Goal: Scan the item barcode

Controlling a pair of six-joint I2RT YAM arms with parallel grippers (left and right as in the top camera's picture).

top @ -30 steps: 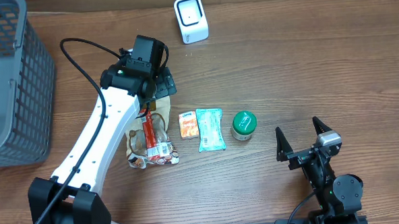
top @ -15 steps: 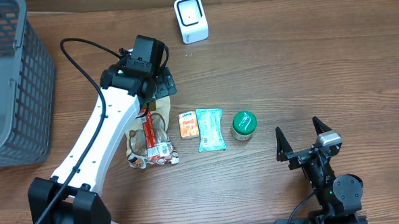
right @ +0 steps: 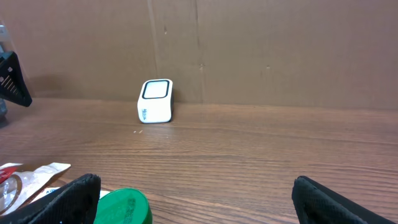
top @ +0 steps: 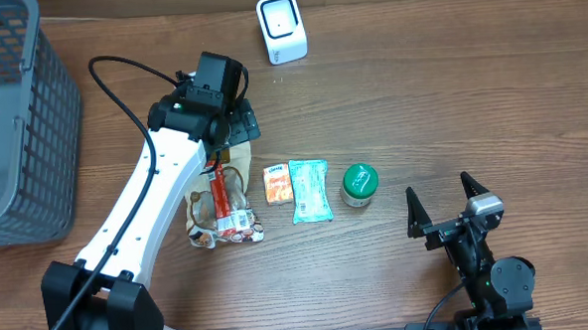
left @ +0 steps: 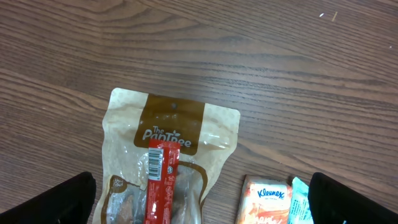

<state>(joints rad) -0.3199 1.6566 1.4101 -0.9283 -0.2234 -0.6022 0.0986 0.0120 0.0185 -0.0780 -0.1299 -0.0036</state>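
The bag (left: 171,124) lies mid-table with the left gripper (left: 200,186) right over it, jaws wide open, holding nothing. The right gripper (top: 439,193) is open and empty too, parked well apart. The scanner (top: 281,28) sits at the far edge, so I'd pinch the red stick (left: 160,186) on the bag by its long sides, keeping off the barcode (left: 154,163).

Wooden table (top: 450,98) from above. Grey basket (top: 14,127) at left, white scanner (top: 281,28) at top. Middle row: brown snack bag (top: 237,187), orange packet (top: 278,183), teal packet (top: 310,190), green-lidded jar (top: 358,182). Left gripper (top: 240,123) above the bag's top; right gripper (top: 445,206) lower right, jaws spread.
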